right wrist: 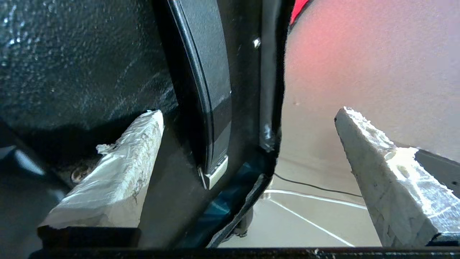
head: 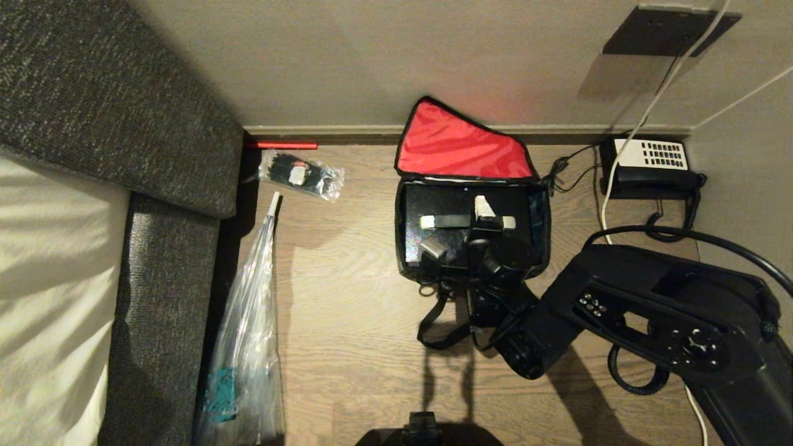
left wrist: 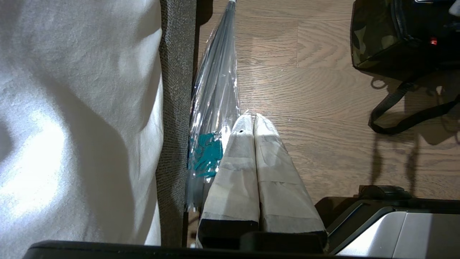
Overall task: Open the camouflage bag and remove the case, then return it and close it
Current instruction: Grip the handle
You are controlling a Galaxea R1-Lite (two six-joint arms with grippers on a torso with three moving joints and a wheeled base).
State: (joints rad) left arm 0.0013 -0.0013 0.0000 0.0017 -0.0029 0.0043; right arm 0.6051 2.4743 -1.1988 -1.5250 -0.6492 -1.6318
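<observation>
At about 1 o'clock from the centre of the head view, the camouflage bag point(head: 406, 214) sits on the wooden floor point(head: 347, 297) with its red-lined lid point(head: 455, 148) flung back against the wall point(head: 384, 62) at 12 o'clock. Inside lies the case point(head: 433, 201), glossy black, its pale clasps showing. Over the bag's right half hangs the right gripper point(head: 483, 214), fingers spread wide; in the right wrist view one finger point(right wrist: 118, 165) is down inside over the case while the other point(right wrist: 381, 158) is also above the bag's opening, across the case's handle. I judge the step to be taking hold of the case, so both fingers want to be inside the wall before they close, or they will pinch fabric too

Room is tight: wall at 12, telephone point(head: 650, 164) and its cords at 2 o'clock, strap handles point(head: 437, 322) trailing at 6. Open floor lies at 9 o'clock, short of the clear plastic bag point(head: 248, 322) and small packet point(head: 300, 173). Parked high beside the sofa point(left wrist: 176, 108), the left gripper point(left wrist: 253, 120) has its fingers pressed together
</observation>
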